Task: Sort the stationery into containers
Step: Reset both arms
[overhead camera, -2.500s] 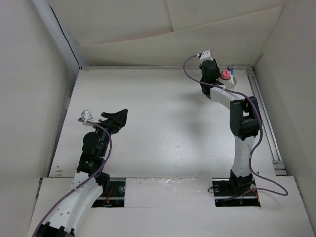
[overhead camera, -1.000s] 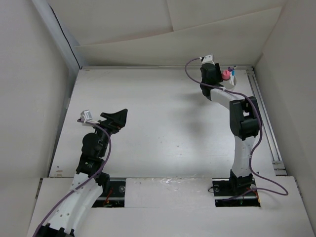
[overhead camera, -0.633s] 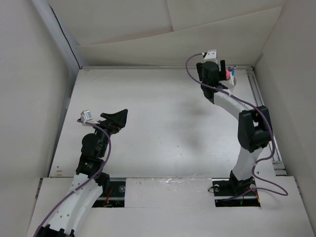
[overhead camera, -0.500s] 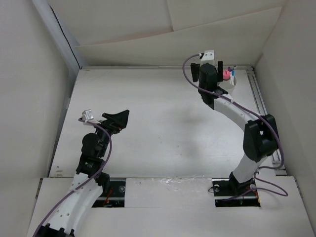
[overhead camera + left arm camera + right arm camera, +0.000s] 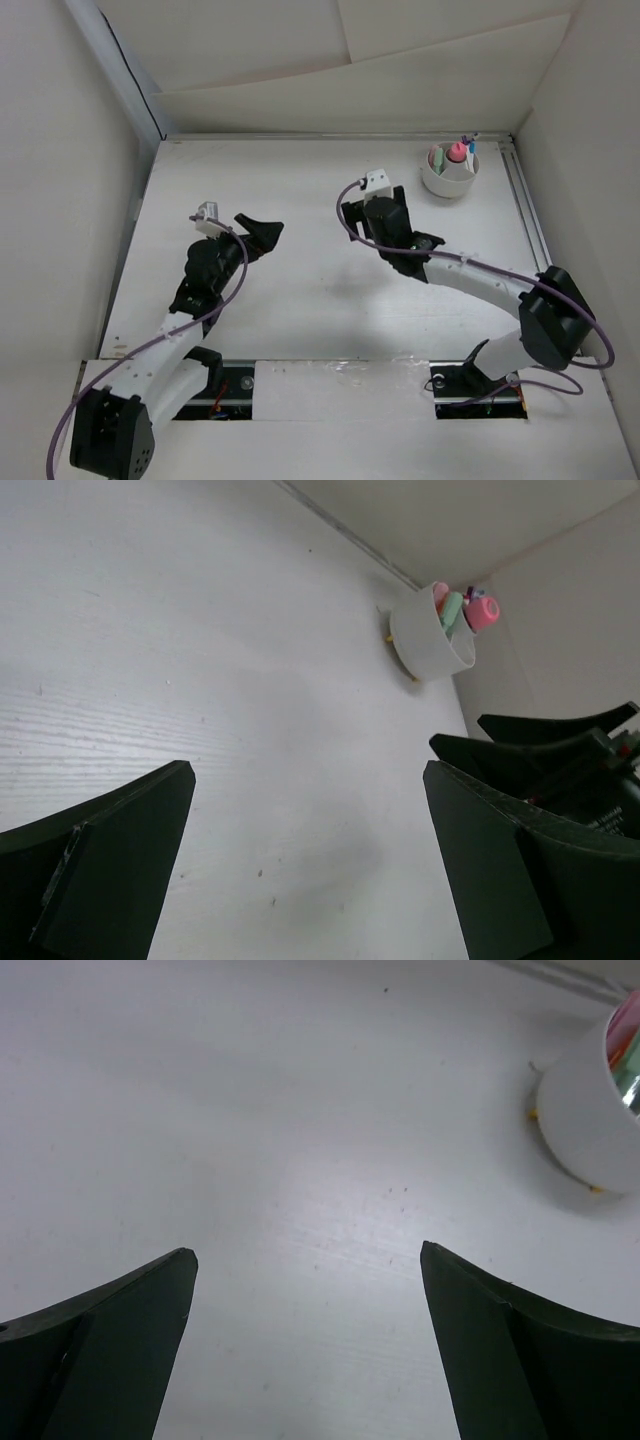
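The right claw (image 5: 305,1255) has pulled back from the white cup (image 5: 447,182), jaws wide apart and empty. The stationery (image 5: 456,152) stands inside it, at the far right corner of the surface (image 5: 300,190). The left claw (image 5: 308,770) is apart too. Sorting looks finished.

White table (image 5: 300,200) under me, frame centre; metal rail (image 5: 528,220) along its right edge; creased white panels (image 5: 350,70) across the top.

cup (image 5: 449,176): far right corner of worktop (image 5: 300,190) | stationery (image 5: 457,152): in the cup | right arm (image 5: 470,272): before cup, to its left | left arm (image 5: 205,280): left side, well apart
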Available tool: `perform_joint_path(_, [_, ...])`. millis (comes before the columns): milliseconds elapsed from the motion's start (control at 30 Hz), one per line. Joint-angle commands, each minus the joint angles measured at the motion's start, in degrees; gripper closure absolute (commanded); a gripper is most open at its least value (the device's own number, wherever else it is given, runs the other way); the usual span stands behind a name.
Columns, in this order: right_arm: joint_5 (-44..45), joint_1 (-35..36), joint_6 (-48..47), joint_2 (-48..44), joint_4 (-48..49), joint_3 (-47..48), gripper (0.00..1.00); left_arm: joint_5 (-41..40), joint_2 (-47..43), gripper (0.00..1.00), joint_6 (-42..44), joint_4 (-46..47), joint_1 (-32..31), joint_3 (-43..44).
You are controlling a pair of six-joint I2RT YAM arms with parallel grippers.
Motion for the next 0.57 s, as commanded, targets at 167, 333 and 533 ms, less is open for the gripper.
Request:
perform_joint_path(167, [2.21, 6.31, 5.71, -10.56, -2.98, -8.62, 0.01, 5.87, 4.87, 0.0, 2.63, 9.4, -0.03, 2.05])
perform_joint_path(333, [3.26, 7.54, 6.95, -16.19, -4.91, -11.7, 0.01, 7.55, 2.32, 0.0, 1.94, 10.55, -0.03, 2.58])
perform_joint_path(533, [3.79, 8.68, 7.65, -19.88, -7.28, -12.32, 0.01, 10.01, 0.39, 0.0, 0.52, 13.89, -0.03, -0.85])
